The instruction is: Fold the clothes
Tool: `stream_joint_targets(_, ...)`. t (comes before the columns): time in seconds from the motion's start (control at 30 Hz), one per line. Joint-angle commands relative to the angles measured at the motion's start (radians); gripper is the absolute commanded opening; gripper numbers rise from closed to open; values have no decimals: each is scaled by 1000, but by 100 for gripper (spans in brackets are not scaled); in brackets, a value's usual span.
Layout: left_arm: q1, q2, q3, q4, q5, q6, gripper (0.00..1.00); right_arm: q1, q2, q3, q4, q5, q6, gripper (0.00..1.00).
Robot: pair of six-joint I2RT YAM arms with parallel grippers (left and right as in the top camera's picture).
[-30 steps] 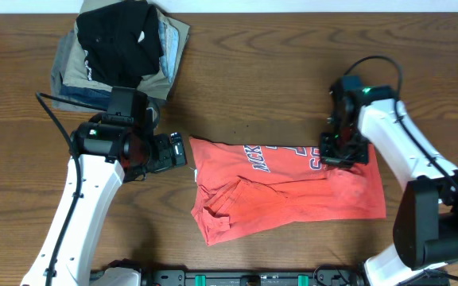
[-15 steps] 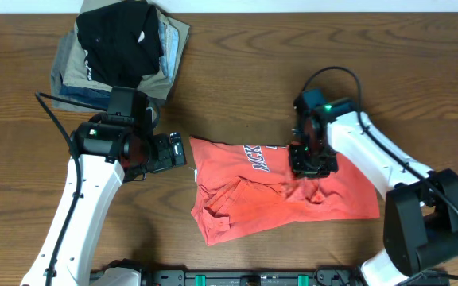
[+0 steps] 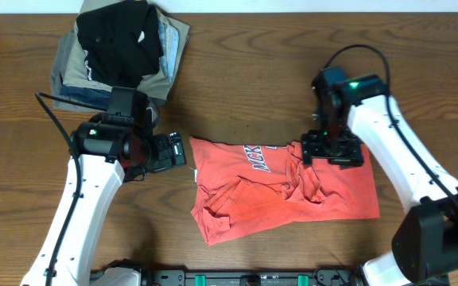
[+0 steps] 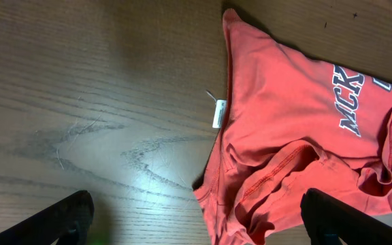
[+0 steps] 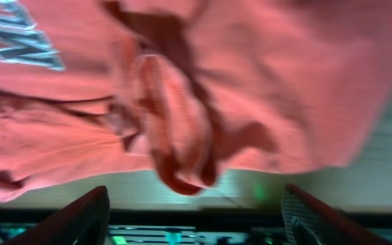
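Table (image 3: 277, 71) of brown wood bears crumpled T-shirt (image 3: 277, 202) and stacked garments (image 3: 118, 40)

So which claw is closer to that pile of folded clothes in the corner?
Left. The left gripper hangs just short of the pile of folded clothes, beside the left edge of the red T-shirt. The right gripper is much farther off, over its right part.

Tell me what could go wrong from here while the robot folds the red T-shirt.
1. The T-shirt lies bunched, with a raised ridge near its middle; a fold made now would likely trap those wrinkles.
2. The open right gripper hangs over the cloth, so a finger might snag it when the arm moves.
3. The side facing the open left gripper is crumpled, so a grasp there may catch several layers.
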Motion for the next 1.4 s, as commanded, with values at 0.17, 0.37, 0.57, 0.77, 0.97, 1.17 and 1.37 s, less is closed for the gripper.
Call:
stream_joint_targets(0.17,-2,4,0,-6,-9,-8,98,-70,-11,-113,41,3,-46,18)
stream_joint_targets(0.37,-2,4,0,-6,-9,-8,98,-35,-11,-283,174,-118,-59,9)
stream_joint_targets(0.57,-2,4,0,-6,-9,-8,98,14,-11,-408,331,-251,-55,9)
stream_joint_targets(0.77,-2,4,0,-6,-9,-8,98,95,-11,-454,419,-298,16,2)
stream_joint_targets(0.97,-2,4,0,-6,-9,-8,98,101,-13,-365,362,-302,39,1)
stream_joint_targets(1.17,-2,4,0,-6,-9,-8,98,98,-13,-147,178,-286,-61,10)
stream_joint_targets(1.37,-2,4,0,-6,-9,-8,98,48,-13,-9,93,-21,-48,63)
